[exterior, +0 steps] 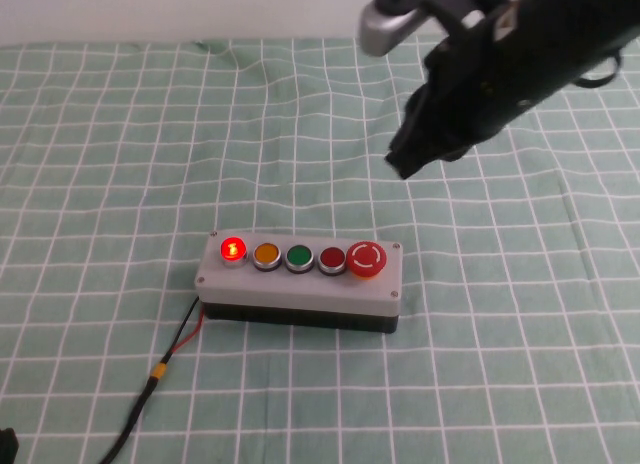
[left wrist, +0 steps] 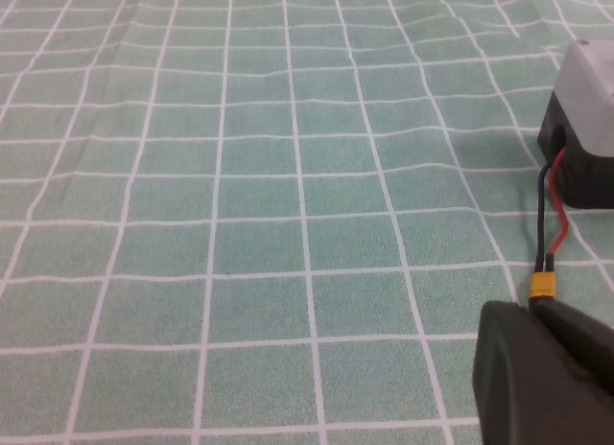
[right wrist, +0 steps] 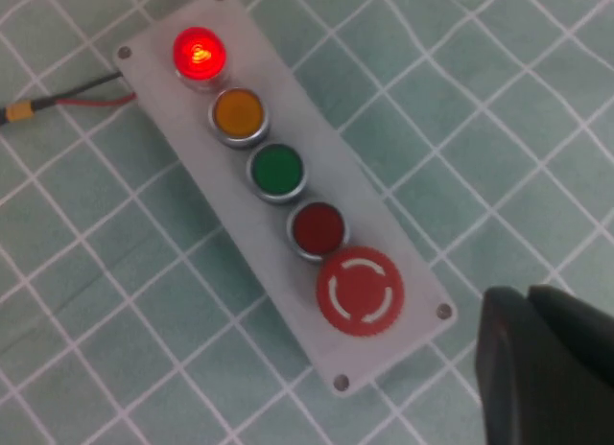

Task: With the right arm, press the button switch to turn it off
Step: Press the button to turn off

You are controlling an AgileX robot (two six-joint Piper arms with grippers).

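The button switch (exterior: 232, 250) is the glowing bright-red push button at the left end of a row of five on the grey-white box (exterior: 300, 286). It also shows lit in the right wrist view (right wrist: 200, 54). My right gripper (exterior: 405, 166) hangs in the air behind and to the right of the box, well above it, fingers shut and empty; in its wrist view (right wrist: 528, 296) it is beyond the mushroom-button end. My left gripper (left wrist: 531, 306) is shut and empty, low over the cloth by the cable's yellow connector (left wrist: 543, 287).
After the lit button come an orange button (exterior: 266, 254), a green button (exterior: 299, 256), a dark red button (exterior: 332, 257) and a large red mushroom button (exterior: 365, 258). A black and red cable (exterior: 170, 354) runs from the box's left end toward the front left. A green checked cloth (exterior: 120, 164) covers the table.
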